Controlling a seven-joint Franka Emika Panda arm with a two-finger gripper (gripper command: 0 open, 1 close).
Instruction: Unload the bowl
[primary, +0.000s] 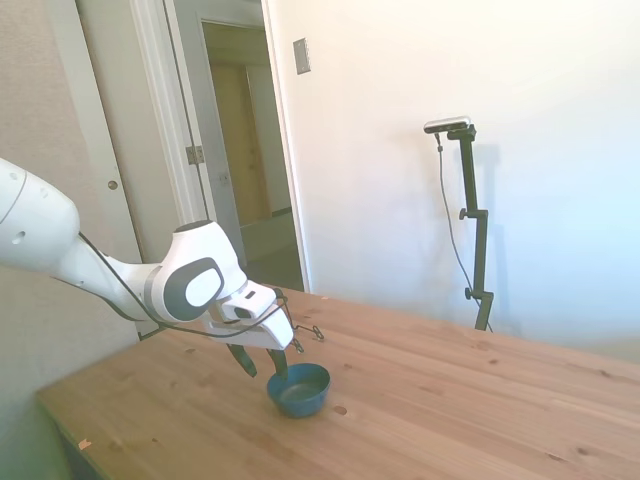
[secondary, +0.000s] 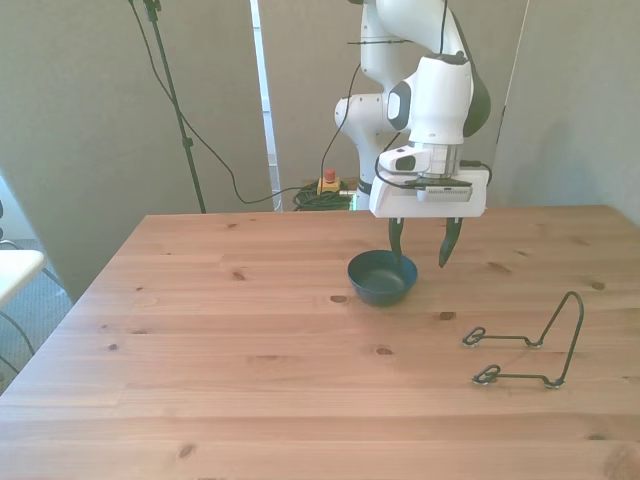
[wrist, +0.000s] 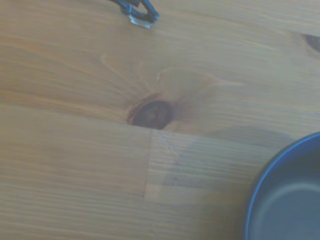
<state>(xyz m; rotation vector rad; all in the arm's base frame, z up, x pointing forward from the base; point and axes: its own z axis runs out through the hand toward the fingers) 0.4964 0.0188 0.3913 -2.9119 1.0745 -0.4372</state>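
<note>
1. Table (secondary: 250, 400): wooden top, nearest the front cam; biggest item in view. A dark knot shows close up in the wrist view.
2. Arm (secondary: 440, 100): white Franka, wrist bent down over mid-table.
3. Wire stand (secondary: 530, 350): thin black frame, on the table toward the front view's right, well apart from the bowl. Nothing rests on it.
4. Gripper (secondary: 422, 245): fingers apart, tips pointing down; one finger dips over the bowl's rim, the other hangs outside it, toward the front view's right.
5. Bowl (secondary: 382, 277): small, dark teal-blue, upright on the table, mouth up. Round, so no long axis. Looks empty.

Step (judged): bowl is already off the stand and set down; release looks done. Next move calls for a straight lift clear of the rim w/o tipping the bowl.
</note>
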